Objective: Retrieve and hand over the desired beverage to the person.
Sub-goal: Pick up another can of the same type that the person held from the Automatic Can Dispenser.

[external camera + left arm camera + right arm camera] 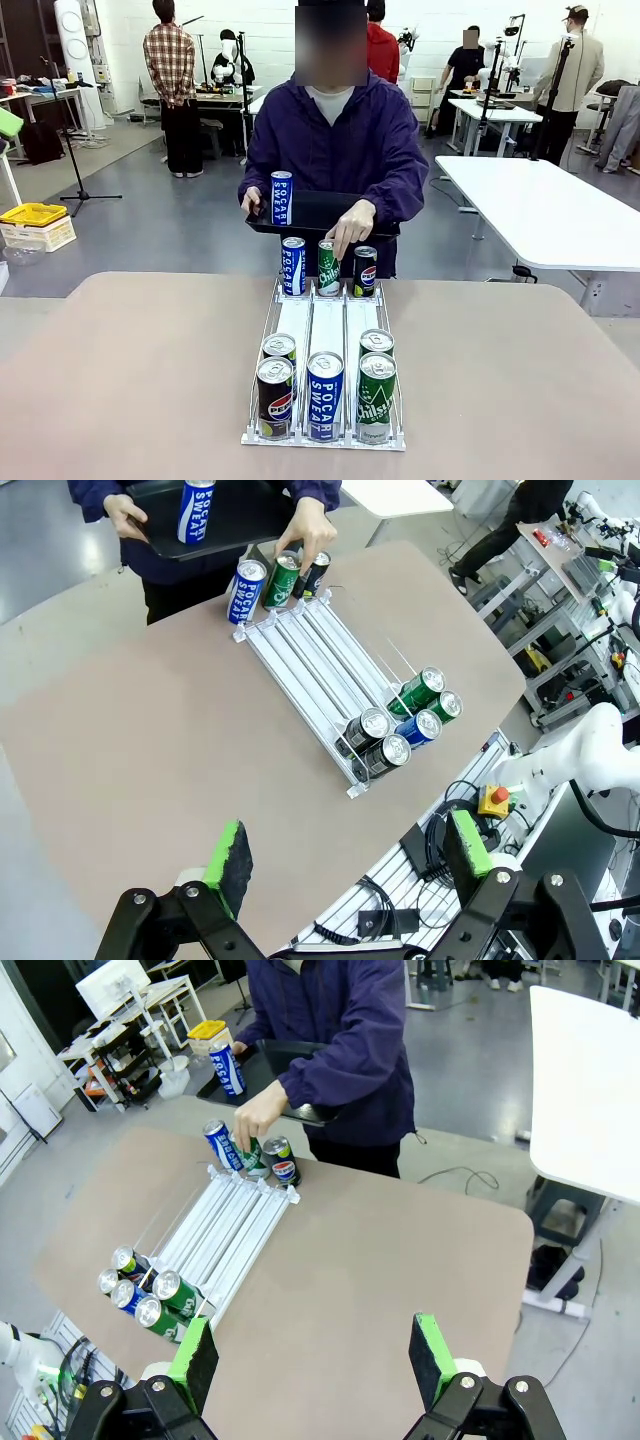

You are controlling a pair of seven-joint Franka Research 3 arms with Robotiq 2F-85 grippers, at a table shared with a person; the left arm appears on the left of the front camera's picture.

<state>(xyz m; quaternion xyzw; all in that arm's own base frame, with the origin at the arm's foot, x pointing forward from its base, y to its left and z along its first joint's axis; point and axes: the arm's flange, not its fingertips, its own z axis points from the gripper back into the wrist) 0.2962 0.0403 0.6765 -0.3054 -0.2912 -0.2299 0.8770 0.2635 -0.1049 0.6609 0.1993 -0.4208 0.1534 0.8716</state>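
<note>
Pinching the green can (329, 270) at the far end of the rack (325, 330), person's hand (353, 226); other hand (252, 203) holds a black tray (320, 211).

1. This is a robotics lab: an open hall with a grey floor (180, 225) and plain white walls.
2. Several long white benches (545, 215) stand apart across the room, and people (172, 85) stand working at the far ones.
3. A white robot arm (590, 755) is mounted just beside the brown bench (130, 370).
4. Near that arm sits a yellow box with a red stop button (495, 799), with loose black cables (420, 852) running below the bench edge.
5. A black tripod stand (78, 160) stands on the floor, near a yellow crate (33, 214).
6. Open racks (125, 1045) loaded with equipment line one side.
</note>
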